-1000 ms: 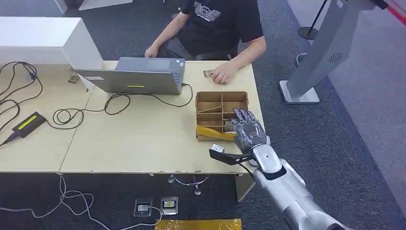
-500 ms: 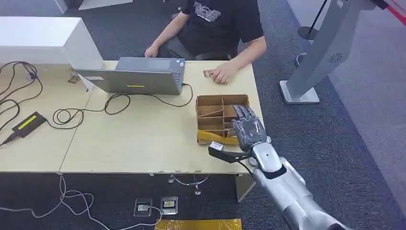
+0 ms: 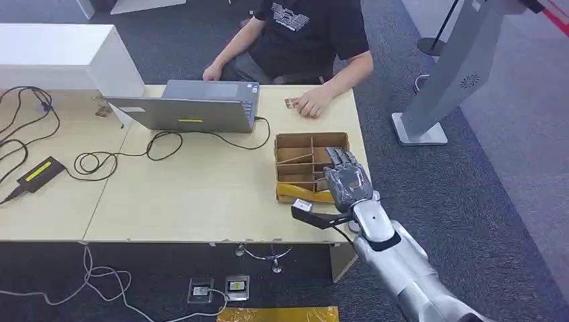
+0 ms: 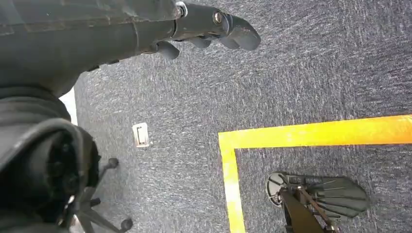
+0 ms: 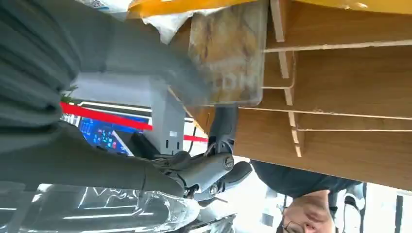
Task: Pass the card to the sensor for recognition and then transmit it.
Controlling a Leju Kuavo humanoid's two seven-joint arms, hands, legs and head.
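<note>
Now right hand [image 3: 345, 180] inside divided cardboard box [image 3: 295, 142], releasing card [image 5: 228, 53]; left hand [image 4: 194, 29] curled, holding nothing.

Card [image 5: 228, 51]: brownish, marbled, faint lettering, seen upper centre of right wrist view, flat vs. divided cardboard box [image 3: 295, 144], centre-right in head view.

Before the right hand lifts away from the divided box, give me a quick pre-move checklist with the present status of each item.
1. Right hand over the divided cardboard box: ok.
2. Card being released, seen in the right wrist view: ok.
3. Grip firm enough to lift: cannot tell.
4. Person's hand away from the box, on the table: ok.
5. Laptop and cable off the hand's path: ok.
6. Sensor located: cannot tell.
</note>
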